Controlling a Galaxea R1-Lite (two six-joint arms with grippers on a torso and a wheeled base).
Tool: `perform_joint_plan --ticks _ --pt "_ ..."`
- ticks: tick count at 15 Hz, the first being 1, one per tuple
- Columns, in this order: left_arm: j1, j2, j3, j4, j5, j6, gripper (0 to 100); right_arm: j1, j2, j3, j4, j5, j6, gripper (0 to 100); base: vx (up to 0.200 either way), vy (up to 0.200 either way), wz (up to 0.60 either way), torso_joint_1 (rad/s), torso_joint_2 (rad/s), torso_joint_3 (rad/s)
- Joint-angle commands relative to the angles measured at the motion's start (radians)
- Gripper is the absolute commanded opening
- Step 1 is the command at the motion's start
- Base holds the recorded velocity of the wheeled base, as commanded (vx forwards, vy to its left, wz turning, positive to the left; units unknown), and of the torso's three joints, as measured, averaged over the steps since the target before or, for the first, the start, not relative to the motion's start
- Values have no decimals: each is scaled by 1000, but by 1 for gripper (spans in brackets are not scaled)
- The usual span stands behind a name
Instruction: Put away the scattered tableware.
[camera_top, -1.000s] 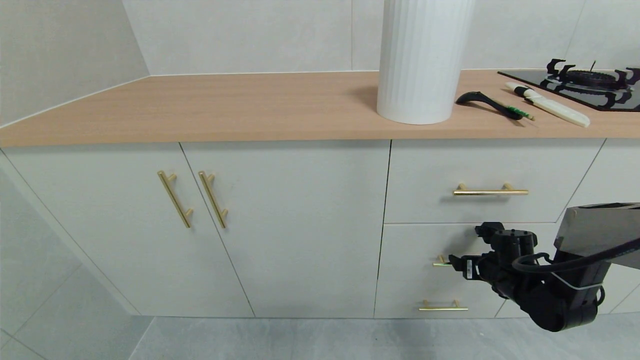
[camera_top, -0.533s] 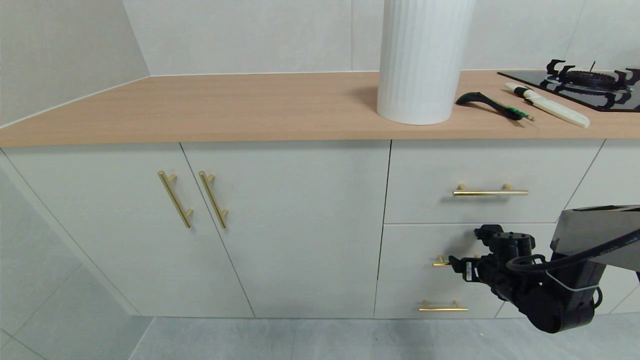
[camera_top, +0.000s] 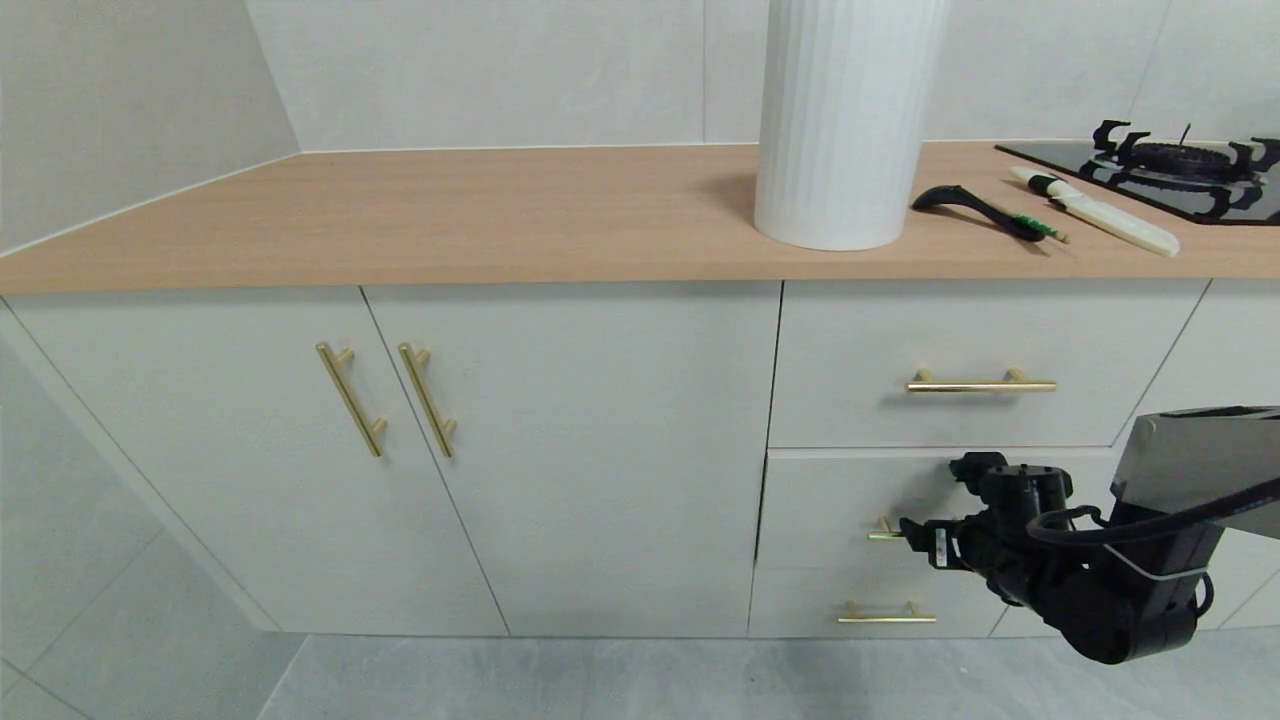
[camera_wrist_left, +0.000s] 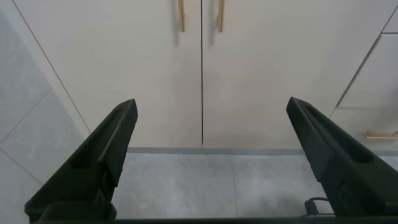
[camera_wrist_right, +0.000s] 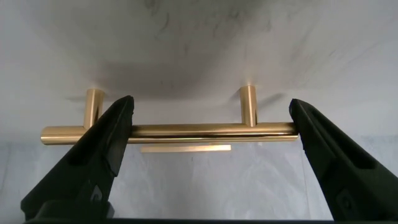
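Note:
The scattered tableware lies on the wooden counter (camera_top: 450, 215) at the right: a black spoon (camera_top: 962, 200), a thin green-handled utensil (camera_top: 1040, 228) and a white knife (camera_top: 1105, 215). My right gripper (camera_top: 912, 530) is low down at the middle drawer (camera_top: 820, 500), which stands slightly out from the cabinet front. In the right wrist view the gripper (camera_wrist_right: 210, 106) is open, its fingers spread along the drawer's brass handle (camera_wrist_right: 186, 131), which crosses behind both of them. My left gripper (camera_wrist_left: 211, 107) is open with nothing in it and faces the base of the double cabinet doors (camera_wrist_left: 201, 74).
A tall white ribbed cylinder (camera_top: 845, 120) stands on the counter beside the spoon. A black gas hob (camera_top: 1190, 165) is at the far right. The top drawer (camera_top: 980, 383) and bottom drawer (camera_top: 886, 617) are closed. Grey tiled floor (camera_wrist_left: 186, 186) lies below the cabinets.
The middle drawer has come slightly out, showing a gap under the top drawer. The right gripper and the handle have shifted a little down in the head view.

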Motion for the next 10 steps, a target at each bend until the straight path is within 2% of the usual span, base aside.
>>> perform_joint_plan --ticks 1,7,10 --pt "0 0 0 0 1 0 100 0 -24 7 16 0 -1 100 0 0 0 0 0 0" --pt "0 2 0 0 0 0 100 0 -52 20 31 0 -4 100 0 0 0 0 0 0" --pt "0 2 0 0 0 0 100 0 -163 39 166 11 -5 100 0 0 0 0 0 0"
